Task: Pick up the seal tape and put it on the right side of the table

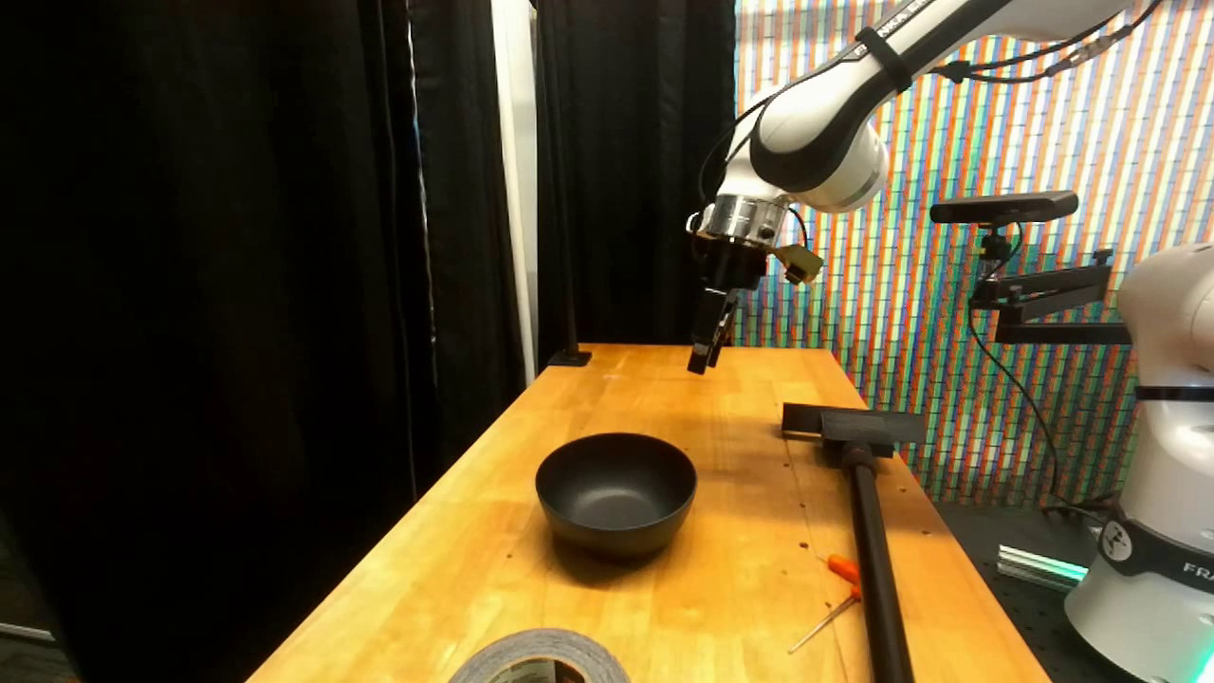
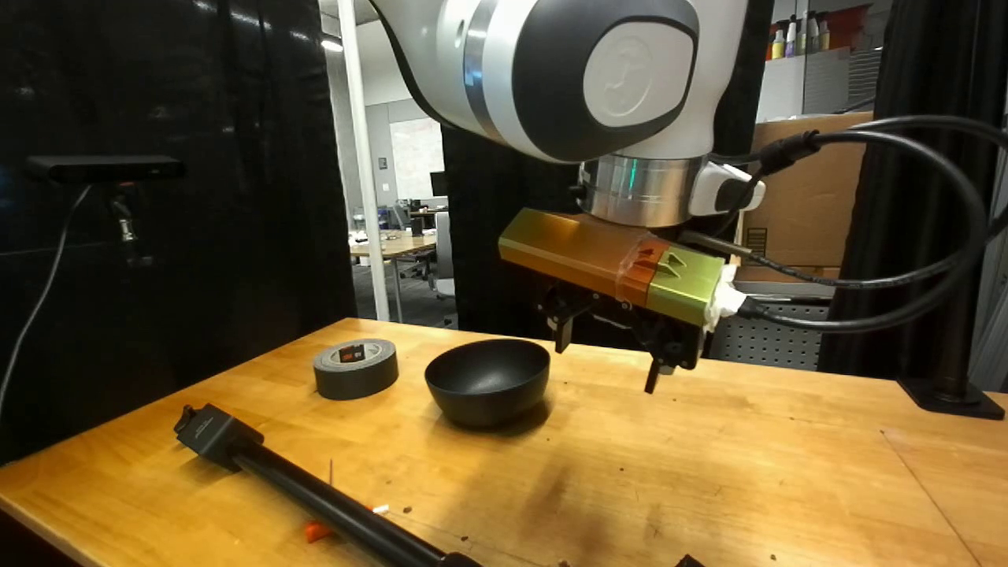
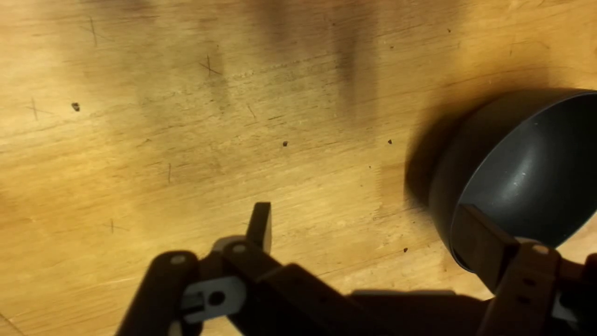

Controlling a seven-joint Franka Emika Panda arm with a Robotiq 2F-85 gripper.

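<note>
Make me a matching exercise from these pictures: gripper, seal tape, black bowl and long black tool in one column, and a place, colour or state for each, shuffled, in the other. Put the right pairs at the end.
Column one
1. gripper
2. seal tape
3. black bowl
4. long black tool

Column two
A. standing on the table, mouth up
B. lying outstretched, T-shaped at one end
C. open, above the table
D. dark grey, lying flat

Pairs: 1-C, 2-D, 3-A, 4-B

A thick dark-grey roll of seal tape [image 2: 356, 381] lies flat near a corner of the yellowish wooden worktop [image 2: 724, 457], centre hole upward, orange print showing inside.
</note>
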